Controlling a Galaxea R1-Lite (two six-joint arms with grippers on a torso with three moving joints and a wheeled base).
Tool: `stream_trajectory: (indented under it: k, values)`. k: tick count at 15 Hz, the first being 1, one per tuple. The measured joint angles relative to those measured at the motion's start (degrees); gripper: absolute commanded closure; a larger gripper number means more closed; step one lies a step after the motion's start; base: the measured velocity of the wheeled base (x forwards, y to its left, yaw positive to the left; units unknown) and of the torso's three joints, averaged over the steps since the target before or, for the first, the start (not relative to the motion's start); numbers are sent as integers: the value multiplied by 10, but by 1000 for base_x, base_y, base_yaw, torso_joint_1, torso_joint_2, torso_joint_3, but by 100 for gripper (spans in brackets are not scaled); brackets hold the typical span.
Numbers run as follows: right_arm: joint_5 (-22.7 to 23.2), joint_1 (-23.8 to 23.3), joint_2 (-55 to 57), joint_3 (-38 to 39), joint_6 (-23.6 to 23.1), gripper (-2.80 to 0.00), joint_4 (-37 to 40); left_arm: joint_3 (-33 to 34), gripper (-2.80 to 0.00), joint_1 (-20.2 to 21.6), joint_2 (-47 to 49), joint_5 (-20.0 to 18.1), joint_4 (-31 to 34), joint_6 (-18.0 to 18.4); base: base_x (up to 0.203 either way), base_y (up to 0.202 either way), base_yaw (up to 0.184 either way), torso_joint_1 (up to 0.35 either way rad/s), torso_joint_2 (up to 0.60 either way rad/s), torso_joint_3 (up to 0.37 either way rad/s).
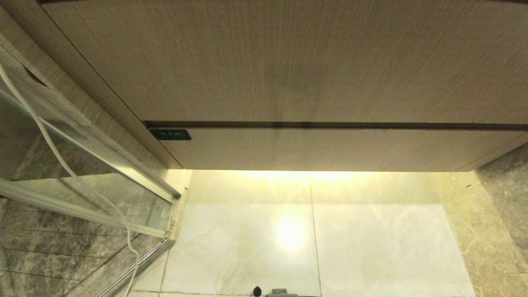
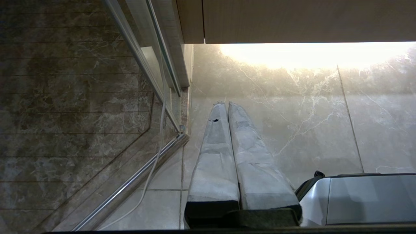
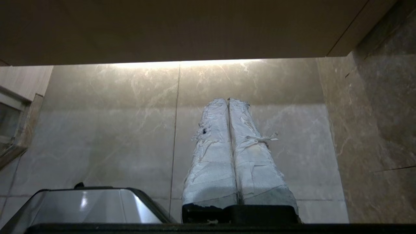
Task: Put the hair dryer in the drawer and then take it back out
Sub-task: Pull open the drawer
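With both the right pincer [image 3: 228, 100] and left pincer [image 2: 226, 104] closed and empty, the closed drawer [image 1: 330, 148] needs opening squarely first.

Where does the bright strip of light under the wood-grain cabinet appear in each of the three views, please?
Head view: the light strip runs along the cabinet's lower edge, just below the lower panel.
Left wrist view: it glows beneath the wood edge, beyond the closed left gripper.
Right wrist view: a thin band beyond the closed right gripper.
Shared landmark: the pale marble floor tile seam.
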Motion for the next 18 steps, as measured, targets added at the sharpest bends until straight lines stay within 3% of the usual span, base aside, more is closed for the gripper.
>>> stream_trajectory:
  k: [4,9,13,18]
  values:
    - [20,1,151,-141,1,0,123,0,0,0,0,0,0,0,0,0,0,0,0,0]
    - [31,37,413,-261,-23,0,112,0,0,0,0,0,0,0,0,0,0,0,0,0]
    - [37,59,590,-340,-121,0,81,0,0,0,0,0,0,0,0,0,0,0,0,0]
    - [23,54,656,-350,-206,0,81,0,0,0,0,0,0,0,0,0,0,0,0,0]
